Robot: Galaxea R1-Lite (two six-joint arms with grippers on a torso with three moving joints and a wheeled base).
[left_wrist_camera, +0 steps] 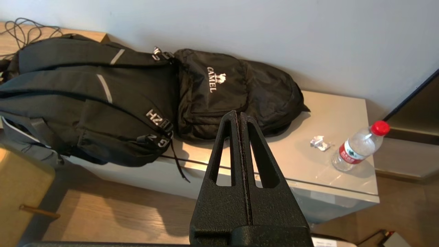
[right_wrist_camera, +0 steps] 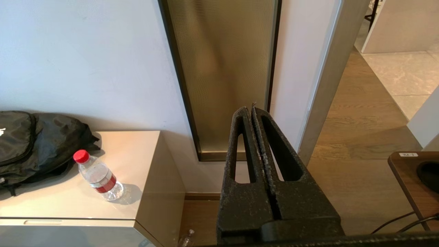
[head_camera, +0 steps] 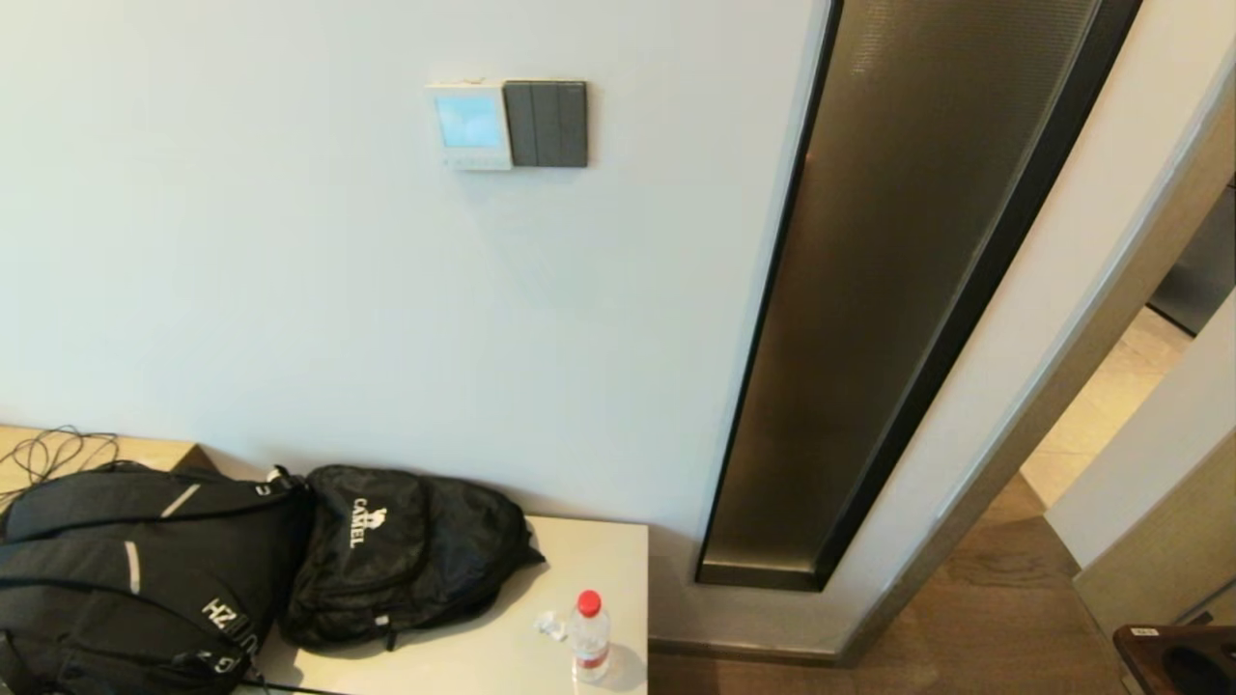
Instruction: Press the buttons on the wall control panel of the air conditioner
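The white control panel (head_camera: 469, 125) with a lit blue screen hangs high on the wall in the head view, with a dark grey switch plate (head_camera: 547, 124) right beside it. Neither arm shows in the head view. My left gripper (left_wrist_camera: 238, 115) is shut and empty, held low in front of the cabinet with the backpacks. My right gripper (right_wrist_camera: 249, 110) is shut and empty, held low and pointing at the bottom of the dark glass strip. Neither wrist view shows the panel.
A low beige cabinet (head_camera: 599, 550) against the wall carries two black backpacks (head_camera: 145, 569) (head_camera: 406, 550), a water bottle with a red cap (head_camera: 589, 637) and a scrap of wrapper (head_camera: 550, 625). A tall dark glass strip (head_camera: 898, 290) stands right of the panel. A wooden table corner (head_camera: 1173, 658) is at far right.
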